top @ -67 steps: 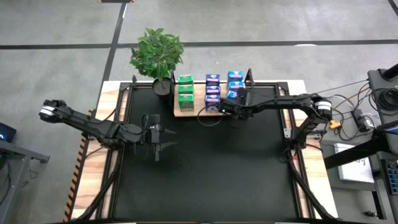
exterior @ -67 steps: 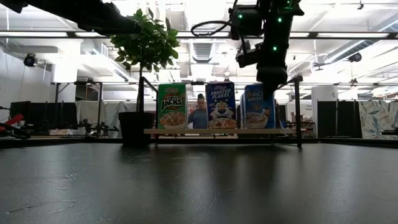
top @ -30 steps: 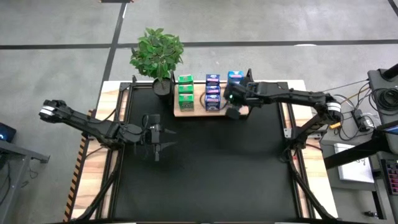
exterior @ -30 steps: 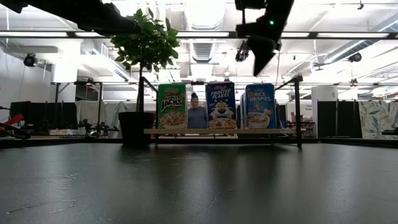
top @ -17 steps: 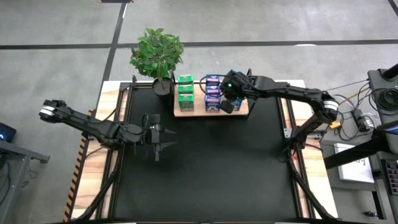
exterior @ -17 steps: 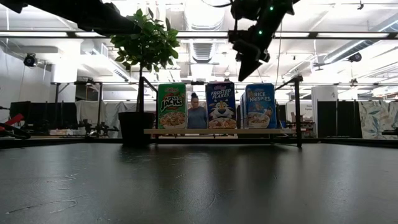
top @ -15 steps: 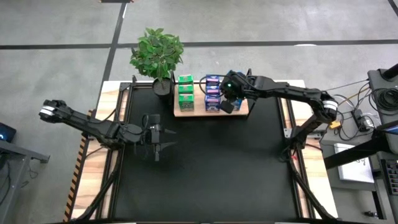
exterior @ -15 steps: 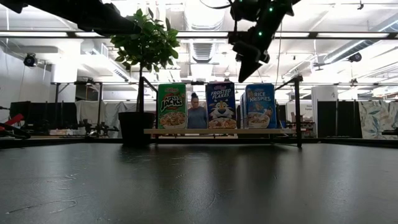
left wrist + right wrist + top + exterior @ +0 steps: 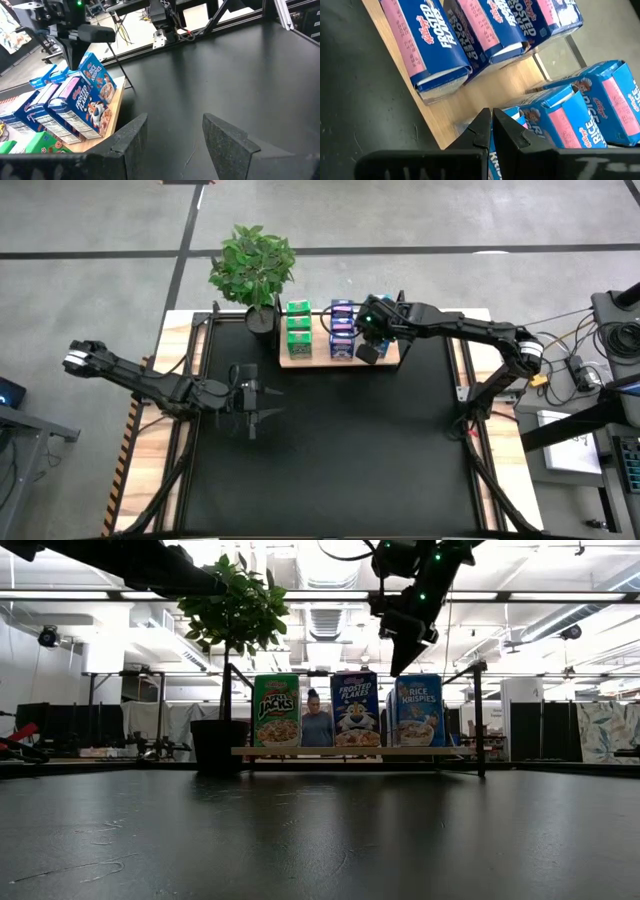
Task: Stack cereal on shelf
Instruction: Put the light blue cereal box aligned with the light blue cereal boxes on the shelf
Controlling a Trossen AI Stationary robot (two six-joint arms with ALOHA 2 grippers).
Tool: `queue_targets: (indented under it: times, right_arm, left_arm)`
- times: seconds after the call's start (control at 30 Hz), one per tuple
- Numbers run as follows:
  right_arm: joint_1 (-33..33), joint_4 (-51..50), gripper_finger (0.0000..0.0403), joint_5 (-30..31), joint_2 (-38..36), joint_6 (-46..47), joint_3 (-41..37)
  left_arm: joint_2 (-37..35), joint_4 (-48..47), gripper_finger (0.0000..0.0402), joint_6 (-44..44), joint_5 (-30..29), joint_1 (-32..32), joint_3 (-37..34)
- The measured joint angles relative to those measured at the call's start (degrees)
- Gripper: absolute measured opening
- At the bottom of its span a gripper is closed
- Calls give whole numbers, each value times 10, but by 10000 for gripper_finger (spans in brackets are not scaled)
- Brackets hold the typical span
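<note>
Cereal cartons stand upright in three rows on the pale wood shelf (image 9: 318, 359) at the mat's far edge: green ones (image 9: 298, 326) on the left, blue Frosted Flakes (image 9: 355, 710) in the middle, blue Rice Krispies (image 9: 419, 710) on the right. My right gripper (image 9: 398, 666) is shut and points down just above the front Rice Krispies carton's top left corner (image 9: 506, 161). It holds nothing. My left gripper (image 9: 175, 136) is open and empty over the mat's left half (image 9: 250, 416). My right gripper's shut fingertips (image 9: 492, 125) stand right over the top of the front Rice Krispies carton, coming from above. I cannot tell whether they touch it.
A potted plant (image 9: 253, 265) stands at the shelf's left end. A black frame post (image 9: 478, 720) rises at the shelf's right end. The large black mat (image 9: 330, 460) spreads in front of the shelf. A person (image 9: 318, 726) shows in the room beyond.
My right gripper, shut and empty, has gone a little toward the table's left above the shelf and risen a little to the top of the front Rice Krispies carton. That carton has shifted a little to the right and turned straighter; the other cartons have stayed where they were.
</note>
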Motion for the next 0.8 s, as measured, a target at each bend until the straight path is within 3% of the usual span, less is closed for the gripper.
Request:
queue_targets:
  times: [0.8]
  right_arm:
    - [11,-8,9,25,-7,-5,-5]
  left_arm:
    - [0,0,171,0,0,0,0]
